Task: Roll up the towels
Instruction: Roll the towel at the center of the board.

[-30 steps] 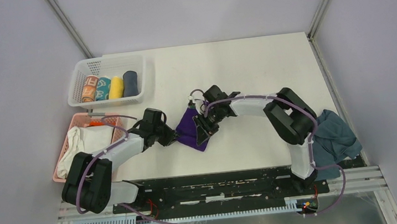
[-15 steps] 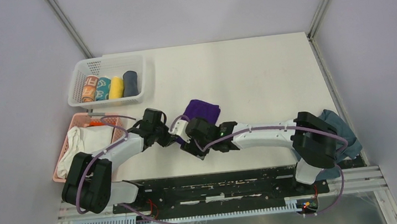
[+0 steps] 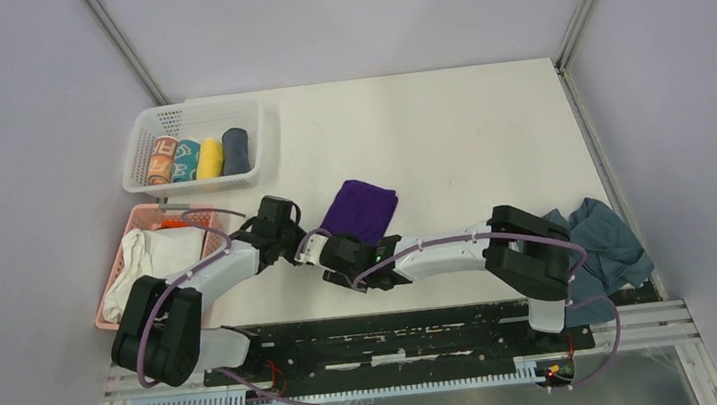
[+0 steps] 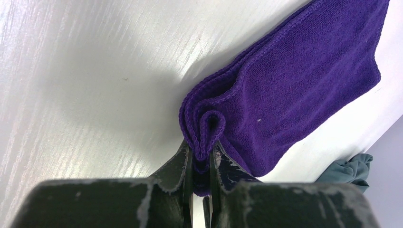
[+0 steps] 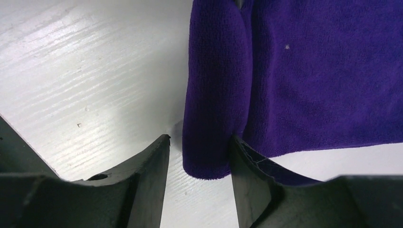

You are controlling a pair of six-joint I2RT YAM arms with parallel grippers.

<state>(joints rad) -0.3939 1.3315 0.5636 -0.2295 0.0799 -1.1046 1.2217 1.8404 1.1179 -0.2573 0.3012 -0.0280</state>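
Observation:
The purple towel point(image 3: 362, 209) lies folded flat on the table's near middle. Its near edge is curled into a small fold point(image 4: 209, 128). My left gripper point(image 3: 301, 246) is shut on that fold's left end, the cloth pinched between the fingers point(image 4: 201, 159). My right gripper point(image 3: 332, 257) is open at the towel's near edge, its jaws either side of the curled edge point(image 5: 214, 118); the right finger point(image 5: 247, 175) touches the cloth. The slate-grey towel point(image 3: 605, 245) lies crumpled at the table's right near edge, behind the right arm, and shows in the left wrist view point(image 4: 354, 168).
A white basket point(image 3: 152, 130) at the back left holds several rolled towels. A pink basket point(image 3: 135, 224) in front of it holds a white cloth bundle point(image 3: 154, 256). The black mounting rail point(image 3: 399, 334) runs along the near edge.
The right arm swung round, its gripper staying at the towel's near edge. The purple towel still lies flat. The left gripper kept its hold.

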